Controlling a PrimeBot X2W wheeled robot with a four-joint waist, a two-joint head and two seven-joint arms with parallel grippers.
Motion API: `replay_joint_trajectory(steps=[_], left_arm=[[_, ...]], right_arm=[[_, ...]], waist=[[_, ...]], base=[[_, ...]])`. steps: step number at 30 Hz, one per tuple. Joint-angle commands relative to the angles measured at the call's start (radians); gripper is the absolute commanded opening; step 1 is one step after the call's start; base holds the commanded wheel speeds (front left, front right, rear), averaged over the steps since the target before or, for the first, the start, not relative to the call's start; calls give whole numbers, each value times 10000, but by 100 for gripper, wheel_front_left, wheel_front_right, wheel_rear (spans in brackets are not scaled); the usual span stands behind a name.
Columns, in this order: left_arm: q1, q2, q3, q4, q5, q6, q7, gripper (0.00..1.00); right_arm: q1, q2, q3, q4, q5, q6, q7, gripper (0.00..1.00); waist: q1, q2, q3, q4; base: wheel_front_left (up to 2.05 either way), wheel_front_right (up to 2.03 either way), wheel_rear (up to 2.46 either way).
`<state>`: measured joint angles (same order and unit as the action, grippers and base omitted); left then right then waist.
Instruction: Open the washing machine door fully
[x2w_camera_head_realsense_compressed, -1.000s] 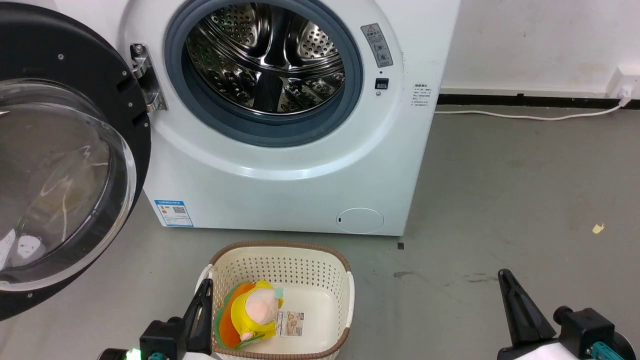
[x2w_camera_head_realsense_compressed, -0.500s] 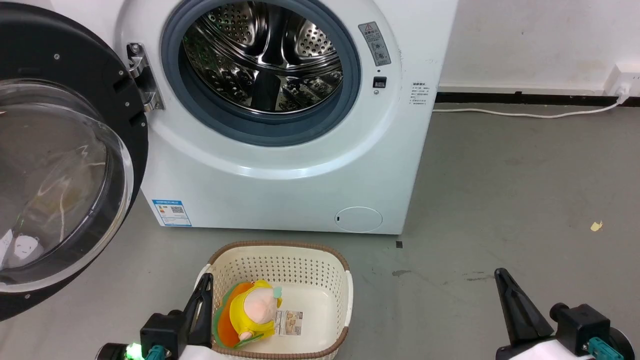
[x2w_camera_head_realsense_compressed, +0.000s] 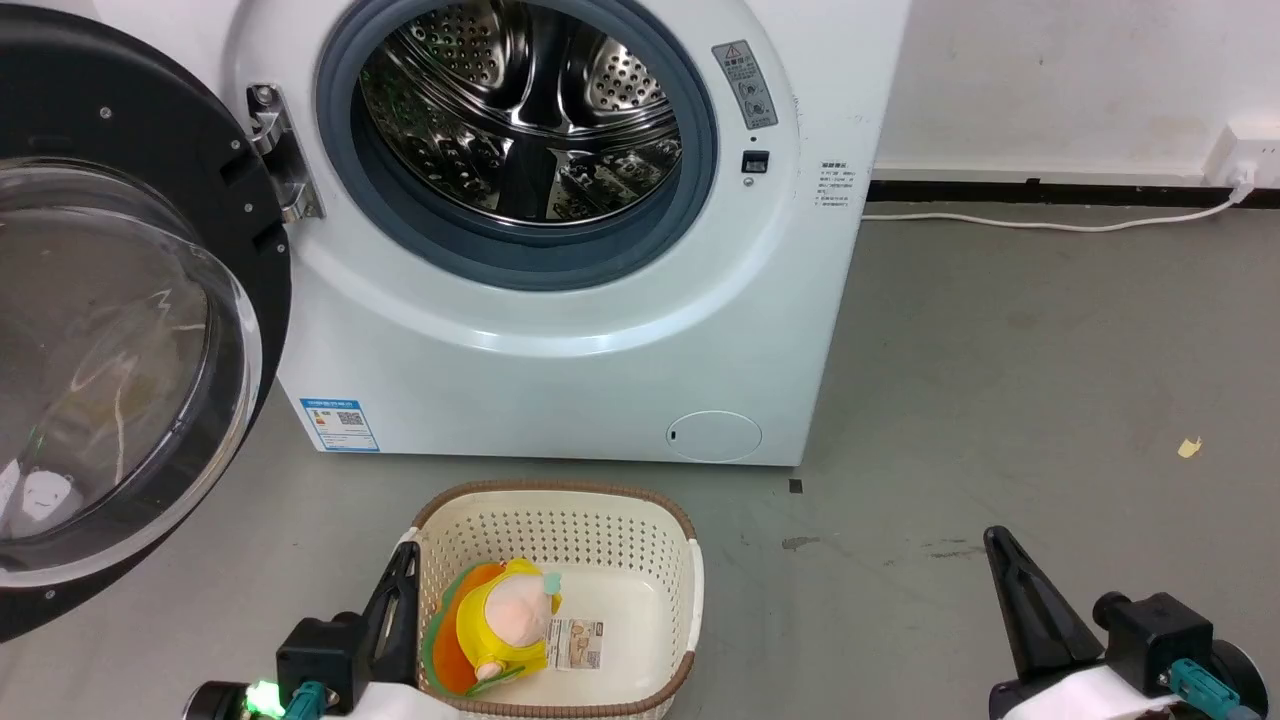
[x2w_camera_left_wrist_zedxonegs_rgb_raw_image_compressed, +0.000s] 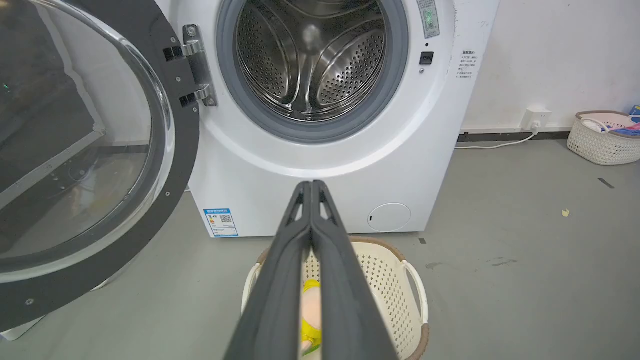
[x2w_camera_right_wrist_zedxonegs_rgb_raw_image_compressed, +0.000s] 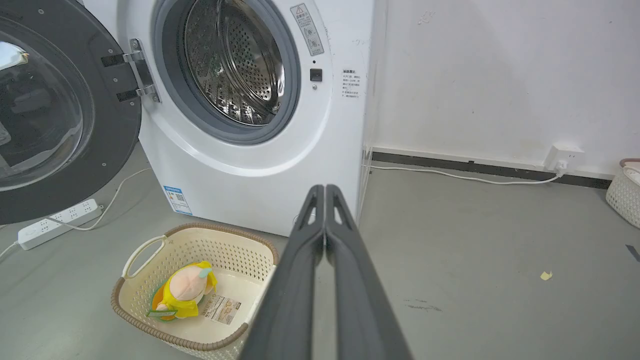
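Just our view's drifting; we're holding left gripper (x2w_camera_left_wrist_zedxonegs_rgb_raw_image_compressed: 311, 185) and right gripper (x2w_camera_right_wrist_zedxonegs_rgb_raw_image_compressed: 325, 188) jaws together, washing machine door (x2w_camera_head_realsense_compressed: 110, 340) sitting wide open.

Head view: high up, tilted forward and down, close to the washing machine (x2w_camera_head_realsense_compressed: 560, 340), front-on, top cropped. The washing machine door (x2w_camera_head_realsense_compressed: 130, 330) is cut by the left edge, basket (x2w_camera_head_realsense_compressed: 555, 490) at bottom centre.

Left wrist view: lower, faces the machine almost square, sighting along the left gripper (x2w_camera_left_wrist_zedxonegs_rgb_raw_image_compressed: 311, 186), jaws pressed together, over the basket. Wide enough to catch a second basket (x2w_camera_left_wrist_zedxonegs_rgb_raw_image_compressed: 602, 140) by the wall (x2w_camera_left_wrist_zedxonegs_rgb_raw_image_compressed: 550, 50), far right.

Right wrist view: set further right, turned left, sees the machine front obliquely along the right gripper (x2w_camera_right_wrist_zedxonegs_rgb_raw_image_compressed: 325, 189), jaws also together. Power strip (x2w_camera_right_wrist_zedxonegs_rgb_raw_image_compressed: 57, 222) on the floor (x2w_camera_right_wrist_zedxonegs_rgb_raw_image_compressed: 475, 240) under the door.

All 3 share drum (x2w_camera_head_realsense_compressed: 520, 100), hinge (x2w_camera_head_realsense_compressed: 280, 150), blue sticker (x2w_camera_head_realsense_compressed: 340, 425), basket with plush toy (x2w_camera_head_realsense_compressed: 505, 625).
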<state>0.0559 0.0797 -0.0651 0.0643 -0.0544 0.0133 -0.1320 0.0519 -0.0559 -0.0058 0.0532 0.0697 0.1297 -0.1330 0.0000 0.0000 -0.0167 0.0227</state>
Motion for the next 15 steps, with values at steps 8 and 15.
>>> replay_joint_trajectory(steps=[8,15], left_arm=[[-215,-45,116,-145,107,-66,187,0],[-258,-77,184,-208,162,-74,331,0]], right_arm=[[-172,32,16,-127,-146,5,191,0],[-216,35,22,-179,-216,6,335,0]], waist=[[0,0,21,-28],[0,0,40,-54]], base=[[0,0,0],[0,0,0]])
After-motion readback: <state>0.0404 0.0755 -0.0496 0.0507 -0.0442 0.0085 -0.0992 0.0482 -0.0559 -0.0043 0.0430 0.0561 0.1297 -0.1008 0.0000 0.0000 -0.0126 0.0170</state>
